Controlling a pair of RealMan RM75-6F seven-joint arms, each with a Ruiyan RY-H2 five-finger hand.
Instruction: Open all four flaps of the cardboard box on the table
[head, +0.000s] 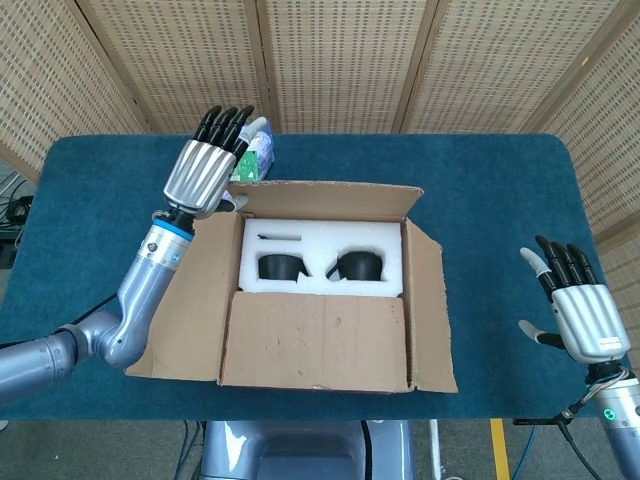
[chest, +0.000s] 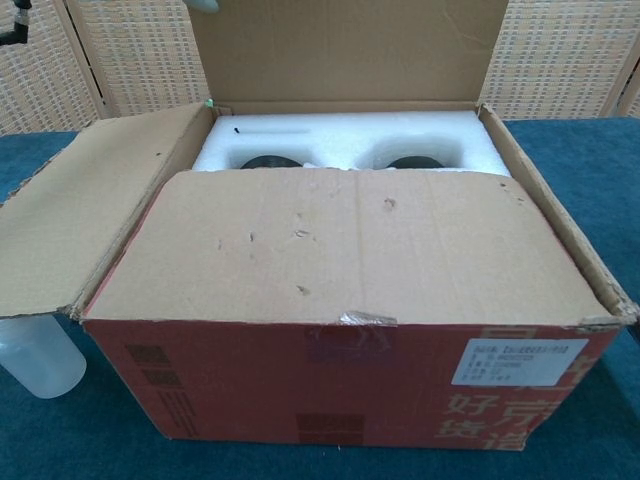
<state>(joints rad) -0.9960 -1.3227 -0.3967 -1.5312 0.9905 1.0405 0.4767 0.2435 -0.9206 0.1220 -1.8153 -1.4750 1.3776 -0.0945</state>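
Blue cloth covers the table (head: 480, 200), and the cardboard box (head: 320, 300) sits near its front edge, with everything else placed around it. Nearest the robot, the front flap (chest: 350, 245) lies flat over the box's front half — the one flap not yet lifted, by my reading. A pale plastic bottle (chest: 35, 355) stands just beside the box's front left corner. To the box's right, well apart from it, the right hand (head: 578, 310) hovers with fingers spread and nothing in it, probably waiting its turn. The left flap (head: 185, 300) is splayed outward; the right flap (head: 428, 300) leans out less. White foam (head: 320, 250) with two dark cups shows inside. At the box's far left corner the left hand (head: 205, 170) is open, fingers straight, holding nothing, beside the raised rear flap (chest: 350, 45) — whether it touches I cannot tell. Beyond it lies a small packet (head: 255, 150).
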